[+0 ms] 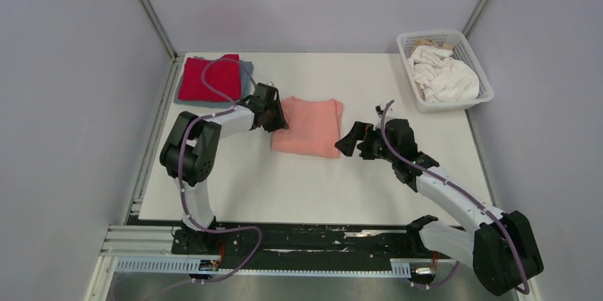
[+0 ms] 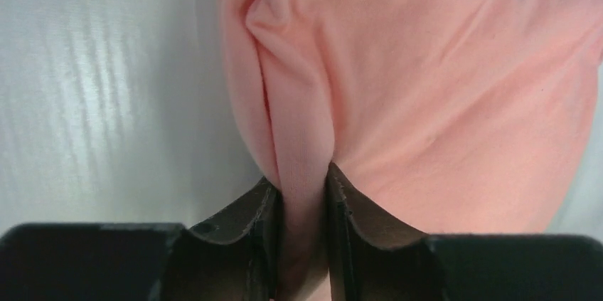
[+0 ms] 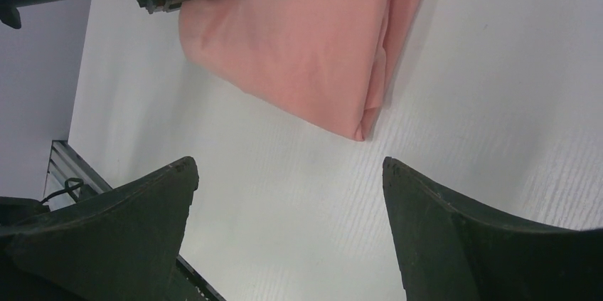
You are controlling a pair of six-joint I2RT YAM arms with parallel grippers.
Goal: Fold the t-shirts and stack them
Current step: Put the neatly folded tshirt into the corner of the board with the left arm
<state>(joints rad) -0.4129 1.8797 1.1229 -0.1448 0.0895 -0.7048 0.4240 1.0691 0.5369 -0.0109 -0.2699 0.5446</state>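
A folded salmon-pink t-shirt (image 1: 309,125) lies mid-table; it also shows in the left wrist view (image 2: 441,87) and the right wrist view (image 3: 306,38). My left gripper (image 1: 276,119) is shut on a pinched fold at its left edge (image 2: 304,173). My right gripper (image 1: 348,141) is open and empty, just right of the shirt's near right corner (image 3: 288,166). A folded red t-shirt (image 1: 208,77) lies on a folded grey-blue one (image 1: 246,67) at the back left. White t-shirts (image 1: 446,77) lie crumpled in the basket.
The white mesh basket (image 1: 475,59) stands at the back right corner. The white table (image 1: 313,187) ends at a black rail in front. Grey walls close in on left, back and right.
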